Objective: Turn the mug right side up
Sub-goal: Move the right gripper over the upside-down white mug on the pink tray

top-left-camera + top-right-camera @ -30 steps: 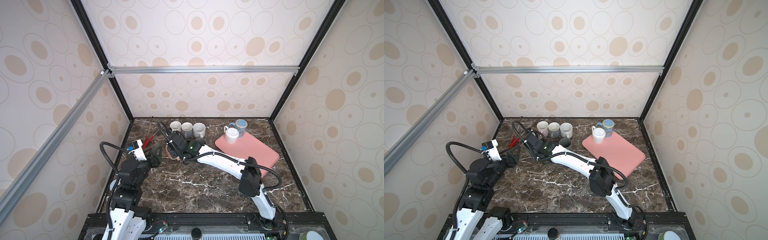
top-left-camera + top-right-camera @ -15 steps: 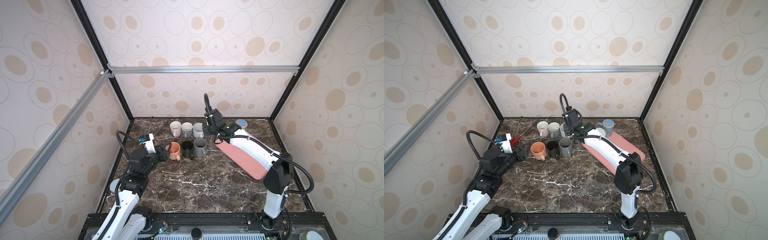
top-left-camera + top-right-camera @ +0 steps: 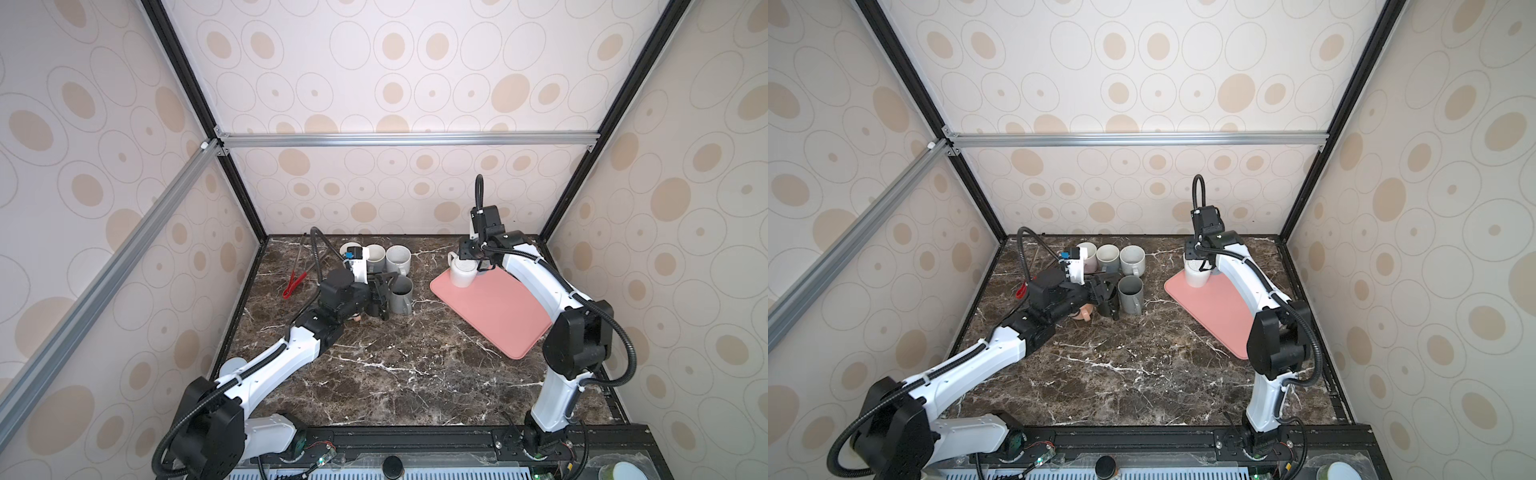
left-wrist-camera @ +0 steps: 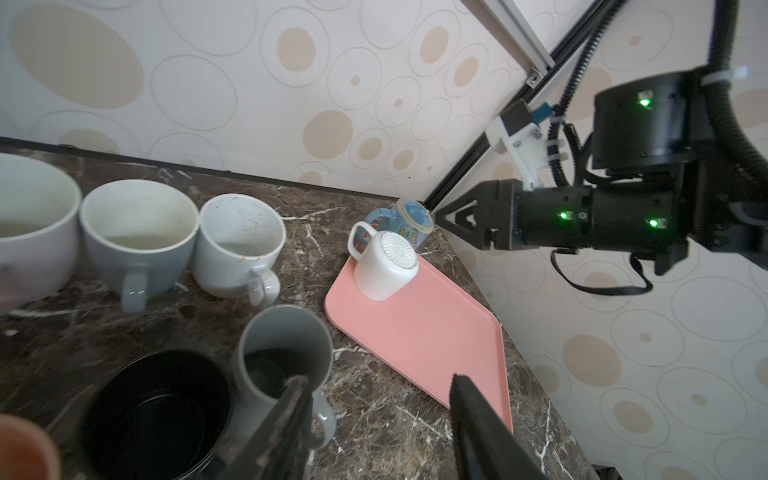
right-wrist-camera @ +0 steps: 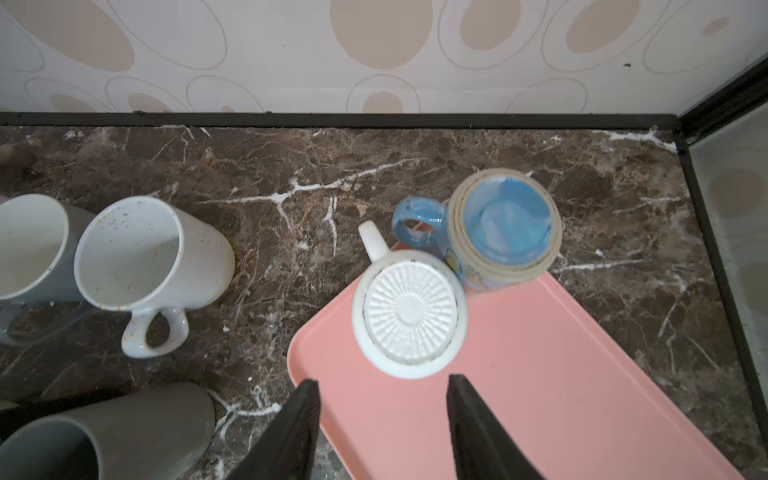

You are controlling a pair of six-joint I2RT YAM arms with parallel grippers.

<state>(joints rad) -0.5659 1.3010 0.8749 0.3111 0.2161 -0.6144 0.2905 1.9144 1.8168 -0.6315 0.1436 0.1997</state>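
A white mug (image 5: pixel 409 318) stands upside down on the back corner of the pink tray (image 5: pixel 540 374), ribbed base up; it shows in both top views (image 3: pixel 462 272) (image 3: pixel 1196 274) and the left wrist view (image 4: pixel 384 266). A blue mug (image 5: pixel 505 224) stands upside down right behind it, touching it. My right gripper (image 5: pixel 382 380) hovers open just above the white mug (image 3: pixel 478 259), with nothing held. My left gripper (image 4: pixel 379 379) is open and empty, higher than the black mug (image 4: pixel 158 411) and grey mug (image 4: pixel 286 353), with one finger in front of the grey mug's rim.
Three pale mugs (image 3: pixel 398 257) stand upright in a row at the back wall. An orange mug (image 3: pixel 1084 313) sits partly under the left wrist. Red-tipped tongs (image 3: pixel 293 286) lie at the back left. The grey mug (image 3: pixel 401 295) stands left of the tray (image 3: pixel 498 320).
My right arm has swung from the mugs on the left, across the back, to above the white mug on the tray. The left gripper has reached forward past the orange mug to the black and grey mugs.
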